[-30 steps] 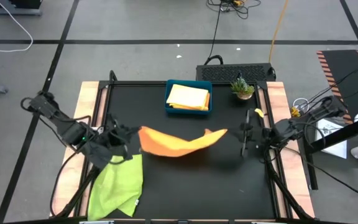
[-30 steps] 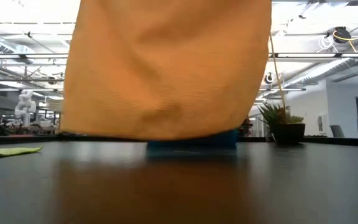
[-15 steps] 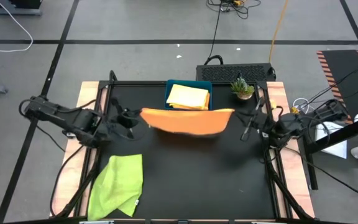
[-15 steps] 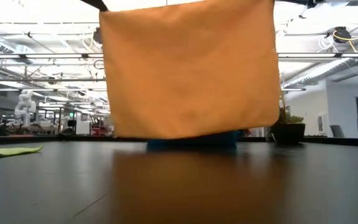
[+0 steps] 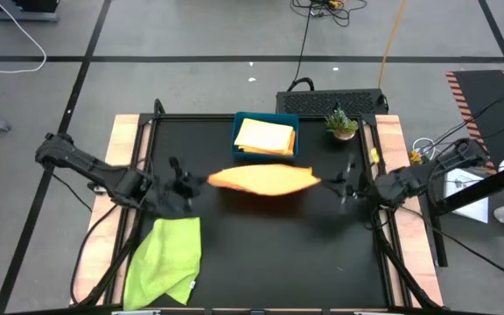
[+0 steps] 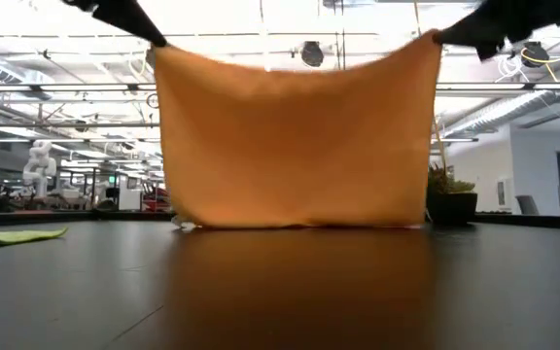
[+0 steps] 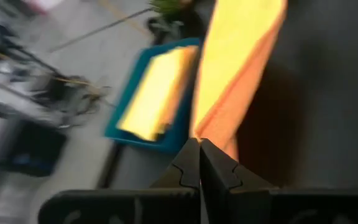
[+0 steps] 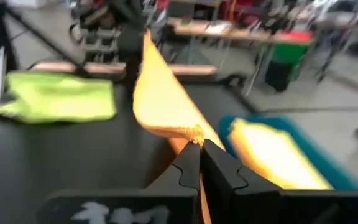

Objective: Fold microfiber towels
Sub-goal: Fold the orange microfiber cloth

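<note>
- Hanging between both arms, the orange towel sits mid-table, its lower edge touching the black table.
- Left gripper pinches its 9 o'clock corner; right gripper clamps the 3 o'clock corner.
- Lime green towel lies at 7 o'clock.

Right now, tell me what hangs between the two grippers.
The orange towel, stretched between the left gripper and right gripper, each pinching a top corner; its lower edge meets the table. The low view shows it best.
</note>
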Action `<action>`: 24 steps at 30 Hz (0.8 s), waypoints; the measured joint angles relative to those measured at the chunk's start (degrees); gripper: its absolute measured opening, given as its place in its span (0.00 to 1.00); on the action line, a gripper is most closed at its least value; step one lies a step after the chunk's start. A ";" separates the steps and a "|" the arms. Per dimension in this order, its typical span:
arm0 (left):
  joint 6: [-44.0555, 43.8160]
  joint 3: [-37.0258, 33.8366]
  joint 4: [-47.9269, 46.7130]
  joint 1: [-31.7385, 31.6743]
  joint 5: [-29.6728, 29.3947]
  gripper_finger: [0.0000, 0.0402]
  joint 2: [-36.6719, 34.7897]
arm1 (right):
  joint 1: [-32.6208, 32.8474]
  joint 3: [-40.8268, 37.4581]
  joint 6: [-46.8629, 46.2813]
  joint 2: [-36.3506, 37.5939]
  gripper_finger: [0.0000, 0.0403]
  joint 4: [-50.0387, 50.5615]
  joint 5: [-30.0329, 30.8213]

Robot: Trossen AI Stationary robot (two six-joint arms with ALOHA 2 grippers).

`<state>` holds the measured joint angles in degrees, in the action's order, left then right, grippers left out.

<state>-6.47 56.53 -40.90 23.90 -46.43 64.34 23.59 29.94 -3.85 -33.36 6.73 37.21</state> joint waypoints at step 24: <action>-19.44 -14.86 32.34 23.82 14.08 0.00 18.21 | 27.01 -19.74 -21.26 -24.85 0.00 -33.18 -5.41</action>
<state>-25.91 41.67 -8.56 47.72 -32.36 82.55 50.61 10.21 -25.11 -58.21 -26.46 31.80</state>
